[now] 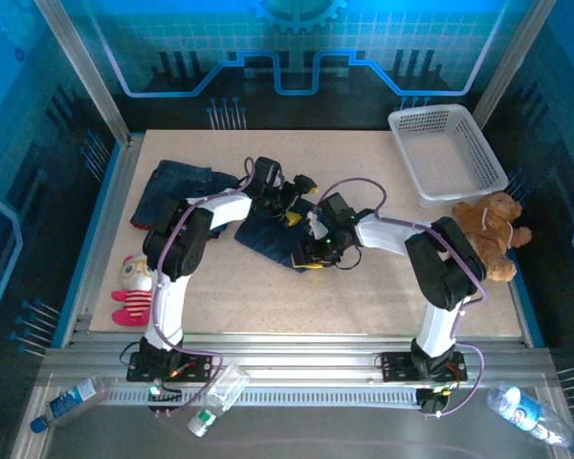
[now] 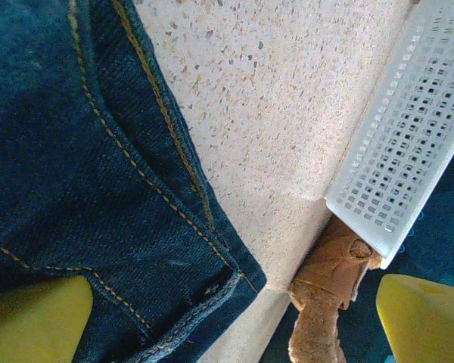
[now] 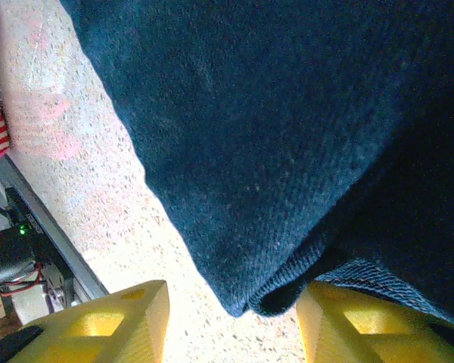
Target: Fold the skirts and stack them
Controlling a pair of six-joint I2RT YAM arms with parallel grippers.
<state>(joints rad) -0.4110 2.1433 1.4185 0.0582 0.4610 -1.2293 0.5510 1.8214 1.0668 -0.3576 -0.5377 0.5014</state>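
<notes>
A dark blue denim skirt (image 1: 268, 239) lies in a folded heap at the table's middle. Another denim skirt (image 1: 177, 191) lies at the back left. My left gripper (image 1: 292, 206) hangs over the middle skirt's far side. Its yellow fingers (image 2: 30, 321) stand wide open, with the stitched hem corner of the skirt (image 2: 98, 189) below them. My right gripper (image 1: 313, 256) sits low at the skirt's near corner. A folded corner of the skirt (image 3: 272, 151) pokes between its fingertips (image 3: 98, 325), and a gap remains on the left side.
A white basket (image 1: 445, 153) stands at the back right, with a brown teddy bear (image 1: 488, 229) in front of it at the table's right edge. A pink-and-white plush doll (image 1: 134, 287) lies at the left edge. Plastic bottles (image 1: 72, 400) lie on the front rail.
</notes>
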